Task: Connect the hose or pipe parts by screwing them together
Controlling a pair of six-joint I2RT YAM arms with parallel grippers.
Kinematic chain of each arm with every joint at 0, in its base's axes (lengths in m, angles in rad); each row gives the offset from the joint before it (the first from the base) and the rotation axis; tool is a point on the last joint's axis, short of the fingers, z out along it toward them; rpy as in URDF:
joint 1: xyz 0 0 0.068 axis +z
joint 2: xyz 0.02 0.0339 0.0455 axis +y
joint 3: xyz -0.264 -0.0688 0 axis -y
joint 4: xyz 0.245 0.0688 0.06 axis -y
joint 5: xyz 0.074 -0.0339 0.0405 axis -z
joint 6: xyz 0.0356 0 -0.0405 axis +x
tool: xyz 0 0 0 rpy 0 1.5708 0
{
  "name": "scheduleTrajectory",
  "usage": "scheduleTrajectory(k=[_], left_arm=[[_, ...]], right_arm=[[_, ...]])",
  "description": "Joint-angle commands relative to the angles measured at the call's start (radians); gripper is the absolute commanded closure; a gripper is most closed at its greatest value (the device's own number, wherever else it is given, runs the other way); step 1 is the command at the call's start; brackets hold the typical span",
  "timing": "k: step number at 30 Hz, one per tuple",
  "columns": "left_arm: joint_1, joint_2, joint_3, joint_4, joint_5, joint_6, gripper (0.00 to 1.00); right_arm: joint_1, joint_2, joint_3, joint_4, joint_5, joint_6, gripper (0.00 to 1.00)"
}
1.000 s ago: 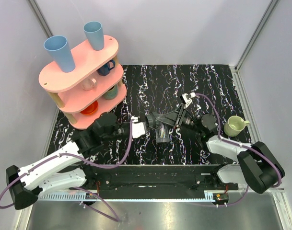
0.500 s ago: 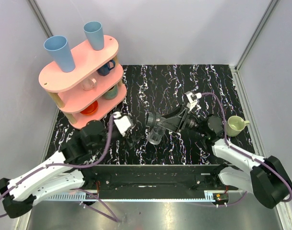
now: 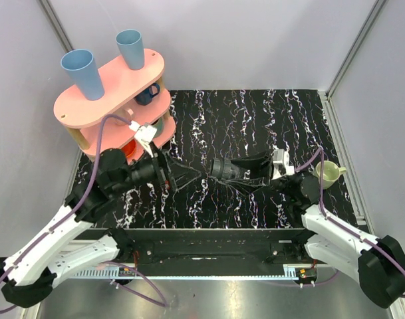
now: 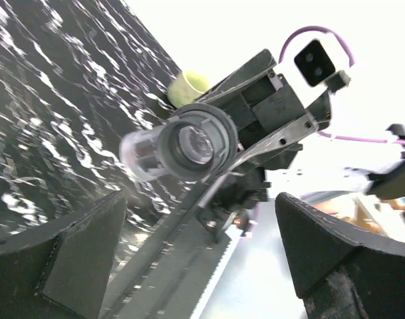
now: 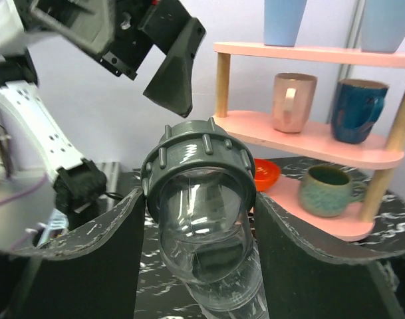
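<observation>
1. The right hand (image 5: 199,212) is clenched on the clear pipe piece (image 5: 205,266), with one finger on each side.
2. A grey ribbed nut (image 5: 197,156) sits on the free end of that piece, past the fingertips.
3. Both parts hang above the black marbled worktop (image 3: 255,113), near its middle, pointing toward the left hand (image 3: 189,177).
4. The left hand is released. Its fingers are spread wide, a short way from the nut, and touch nothing.
5. Behind the left hand stands a pink rack (image 3: 112,86) carrying cups (image 3: 79,70). A pale green mug (image 3: 325,174) sits on the worktop beside the right arm.
</observation>
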Motion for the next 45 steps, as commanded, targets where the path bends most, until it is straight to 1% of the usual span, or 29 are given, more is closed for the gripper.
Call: scheduleTrajectory(k=[1, 3, 6, 8, 11, 13, 14, 15, 16, 17, 20, 23, 26, 31, 32, 34, 36, 37, 39, 40, 42, 43, 44, 45], left_arm=[[0.065, 0.086, 0.031, 0.096, 0.271, -0.359, 0.01], [0.067, 0.118, 0.056, 0.097, 0.281, -0.368, 0.01], [0.07, 0.176, 0.088, 0.046, 0.297, -0.348, 0.01], [0.07, 0.21, 0.083, 0.047, 0.309, -0.342, 0.01], [0.076, 0.236, 0.06, 0.079, 0.337, -0.361, 0.02], [0.082, 0.238, 0.033, 0.14, 0.361, -0.388, 0.03], [0.084, 0.236, 0.019, 0.175, 0.376, -0.403, 0.07], [0.091, 0.235, -0.008, 0.241, 0.399, -0.417, 0.1], [0.094, 0.232, -0.019, 0.267, 0.409, -0.443, 0.12], [0.099, 0.229, -0.042, 0.327, 0.424, -0.456, 0.17], [0.099, 0.23, -0.07, 0.392, 0.449, -0.482, 0.23], [0.099, 0.247, -0.093, 0.436, 0.491, -0.5, 0.24], [0.099, 0.244, -0.114, 0.446, 0.493, -0.503, 0.25], [0.097, 0.238, -0.142, 0.484, 0.501, -0.516, 0.34], [0.099, 0.239, -0.147, 0.484, 0.505, -0.514, 0.35], [0.099, 0.247, -0.151, 0.484, 0.513, -0.505, 0.41], [0.097, 0.25, -0.156, 0.484, 0.519, -0.49, 0.49], [0.097, 0.249, -0.157, 0.476, 0.521, -0.482, 0.57], [0.099, 0.247, -0.156, 0.469, 0.513, -0.447, 0.69], [0.099, 0.249, -0.15, 0.463, 0.512, -0.433, 0.81], [0.099, 0.247, -0.144, 0.461, 0.515, -0.378, 0.92], [0.099, 0.247, -0.136, 0.455, 0.519, -0.35, 1.0], [0.099, 0.247, -0.133, 0.449, 0.521, -0.321, 1.0], [0.099, 0.247, -0.13, 0.447, 0.525, -0.257, 1.0]], right_arm=[[0.018, -0.015, -0.032, 0.152, -0.022, -0.243, 1.0], [0.035, -0.014, -0.045, 0.165, -0.031, -0.282, 1.0], [0.058, -0.021, -0.052, 0.165, -0.044, -0.32, 1.0], [0.072, -0.03, -0.052, 0.157, -0.041, -0.334, 1.0], [0.084, -0.054, -0.042, 0.113, -0.037, -0.367, 1.0], [0.092, -0.067, -0.036, 0.087, -0.04, -0.384, 1.0], [0.093, -0.067, -0.035, 0.084, -0.04, -0.385, 1.0], [0.096, -0.065, -0.035, 0.091, -0.039, -0.38, 1.0], [0.096, -0.062, -0.038, 0.097, -0.039, -0.377, 1.0], [0.098, -0.061, -0.038, 0.101, -0.04, -0.368, 1.0], [0.101, -0.051, -0.038, 0.108, -0.037, -0.362, 1.0], [0.104, -0.041, -0.042, 0.124, -0.018, -0.36, 1.0], [0.106, -0.034, -0.041, 0.128, -0.014, -0.354, 1.0], [0.106, -0.025, -0.041, 0.131, -0.005, -0.351, 1.0], [0.106, -0.024, -0.042, 0.136, -0.004, -0.33, 1.0], [0.104, -0.016, -0.041, 0.147, 0.005, -0.314, 1.0], [0.104, -0.013, -0.038, 0.148, 0.01, -0.29, 1.0], [0.106, -0.01, -0.036, 0.145, 0.013, -0.279, 1.0], [0.106, -0.007, -0.029, 0.136, 0.016, -0.245, 1.0], [0.104, -0.002, -0.026, 0.134, 0.03, -0.204, 1.0], [0.106, 0.008, -0.015, 0.125, 0.038, -0.161, 1.0], [0.104, 0.015, -0.009, 0.122, 0.051, -0.103, 1.0], [0.106, 0.027, -0.003, 0.108, 0.062, -0.067, 1.0], [0.106, 0.031, 0.013, 0.096, 0.074, -0.034, 1.0]])
